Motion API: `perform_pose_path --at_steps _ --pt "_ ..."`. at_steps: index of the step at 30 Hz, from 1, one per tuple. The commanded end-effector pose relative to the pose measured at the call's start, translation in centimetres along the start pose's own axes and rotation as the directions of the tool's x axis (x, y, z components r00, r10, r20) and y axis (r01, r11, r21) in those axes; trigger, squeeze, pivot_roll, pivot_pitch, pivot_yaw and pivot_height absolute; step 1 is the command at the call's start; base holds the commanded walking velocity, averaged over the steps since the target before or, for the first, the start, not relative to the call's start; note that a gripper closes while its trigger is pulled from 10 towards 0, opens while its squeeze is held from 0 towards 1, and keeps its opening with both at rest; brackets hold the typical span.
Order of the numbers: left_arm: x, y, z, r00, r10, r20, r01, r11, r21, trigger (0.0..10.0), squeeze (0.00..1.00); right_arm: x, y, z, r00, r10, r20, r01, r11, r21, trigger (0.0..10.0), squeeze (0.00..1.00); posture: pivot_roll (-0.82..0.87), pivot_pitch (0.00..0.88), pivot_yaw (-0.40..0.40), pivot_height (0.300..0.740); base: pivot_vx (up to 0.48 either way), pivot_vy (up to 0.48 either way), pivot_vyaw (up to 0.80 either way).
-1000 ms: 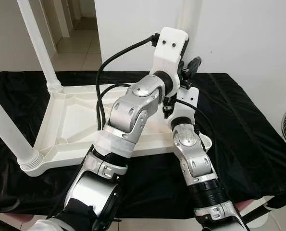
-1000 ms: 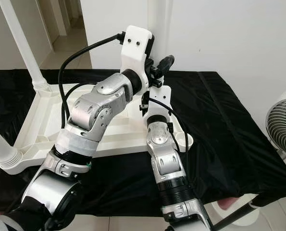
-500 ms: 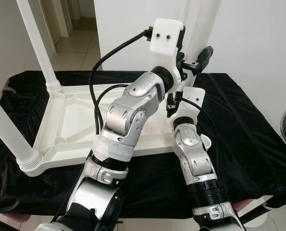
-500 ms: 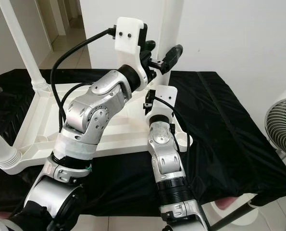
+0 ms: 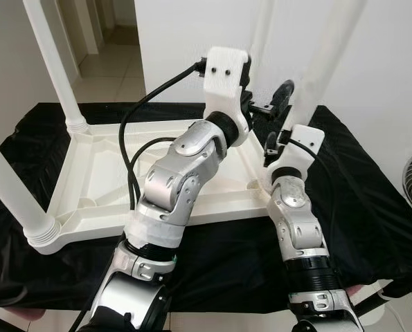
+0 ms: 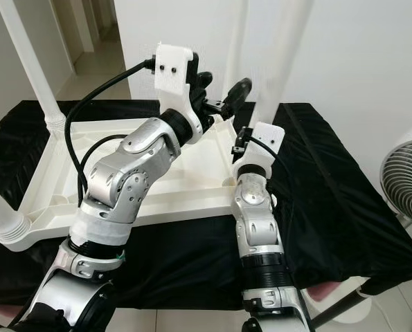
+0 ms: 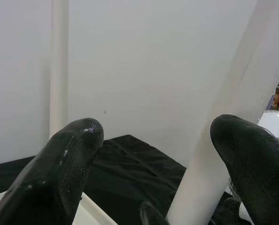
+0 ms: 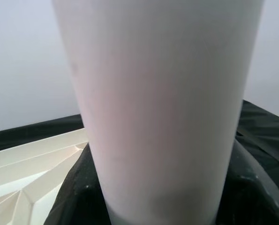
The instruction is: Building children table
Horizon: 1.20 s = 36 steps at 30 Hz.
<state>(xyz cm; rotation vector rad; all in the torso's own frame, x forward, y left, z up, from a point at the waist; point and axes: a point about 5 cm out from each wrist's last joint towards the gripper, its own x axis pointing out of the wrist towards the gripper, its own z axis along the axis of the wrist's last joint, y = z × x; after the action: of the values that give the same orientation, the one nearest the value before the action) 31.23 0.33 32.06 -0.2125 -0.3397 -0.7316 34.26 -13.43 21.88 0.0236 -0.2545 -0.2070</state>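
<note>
White plastic tabletop (image 5: 102, 183) lies upside down on black cloth (image 5: 372, 207) covering a work surface; underside ribs face up. 2 legs already stand in left-side corner sockets: near-left leg (image 5: 15, 197) w/ threaded collar at base, far-left leg (image 5: 53, 66) upright. A 3rd leg (image 5: 261, 34) rises at the far-right corner, against the white wall (image 6: 344, 55).

Left gripper (image 6: 219, 97) is raised above the tabletop's right edge, fingers (image 7: 59, 173) spread wide apart w/ nothing between them (left wrist view: the leaning leg passes just beside 1 finger, not clamped).

4th leg (image 5: 323, 62) leans up and to the right from the near-right corner area; right gripper (image 5: 282, 149) is at its lower part; right wrist view has the leg's white shaft (image 8: 162, 108) very close, black gripper parts to either side of its base; fingers appear closed round it, though fingertips themselves are hidden.

Fan (image 6: 406, 183) stands at far right, beyond the cloth; tiled floor (image 5: 109, 69) visible at upper left.
</note>
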Motion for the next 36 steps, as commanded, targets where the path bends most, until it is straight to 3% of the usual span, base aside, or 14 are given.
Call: perform_pose_path --at_steps 1,4,5,9,15,16,19,36 --pt "-1.2 2.0 -1.1 0.999 0.037 -0.01 -0.038 0.999 -0.013 10.0 0.0 0.4 -1.2 0.5 1.0 -0.018 0.005 0.018 1.0 -0.004 10.0 0.0 -0.02 0.0 0.0 0.74 0.0 0.0 0.0" --pt "-1.7 2.8 -2.3 0.994 0.093 -0.056 -0.092 0.996 0.018 10.0 0.0 0.3 -1.9 0.5 1.0 -0.025 0.012 0.026 0.999 -0.025 10.0 0.0 -0.02 0.0 -0.001 0.74 0.0 0.0 0.0" --pt "-2.6 3.2 -4.2 0.985 0.133 -0.111 -0.126 0.99 0.068 10.0 0.0 -0.1 -2.6 0.4 1.0 -0.024 0.011 0.025 0.999 -0.041 10.0 0.0 -0.04 0.0 -0.002 0.74 0.0 0.0 0.0" --pt "-3.3 3.3 -5.4 0.98 0.141 -0.141 -0.131 0.988 0.08 10.0 0.0 -0.3 -3.2 0.3 1.0 -0.021 0.008 0.021 0.999 -0.048 10.0 0.0 -0.04 0.0 -0.002 0.74 0.0 0.0 0.0" --pt "-4.2 2.9 -6.9 0.974 0.115 -0.193 -0.098 0.99 0.097 10.0 0.0 -0.5 -3.8 0.1 1.0 -0.009 0.006 0.01 0.998 -0.065 10.0 0.0 -0.03 0.001 0.002 0.74 0.0 0.0 0.0" --pt "-5.4 1.9 -9.2 0.964 0.056 -0.261 -0.02 0.99 0.136 10.0 0.0 -0.5 -4.6 -0.6 1.0 0.004 -0.009 -0.004 0.996 -0.094 10.0 0.0 -0.03 0.011 0.009 0.74 0.0 0.0 0.0" --pt "-6.2 1.2 -10.3 0.956 0.01 -0.293 0.033 0.989 0.142 10.0 0.0 -0.5 -5.1 -1.1 1.0 0.013 -0.02 -0.015 0.994 -0.111 10.0 0.0 -0.03 0.017 0.012 0.74 0.0 0.0 0.0" --pt "-8.1 -1.7 -10.9 0.925 -0.197 -0.324 0.245 0.963 0.115 10.0 0.0 -0.1 -6.0 -2.7 0.995 0.076 -0.062 -0.085 0.984 -0.154 10.0 0.0 -0.01 0.017 0.024 0.74 0.0 0.0 0.0"
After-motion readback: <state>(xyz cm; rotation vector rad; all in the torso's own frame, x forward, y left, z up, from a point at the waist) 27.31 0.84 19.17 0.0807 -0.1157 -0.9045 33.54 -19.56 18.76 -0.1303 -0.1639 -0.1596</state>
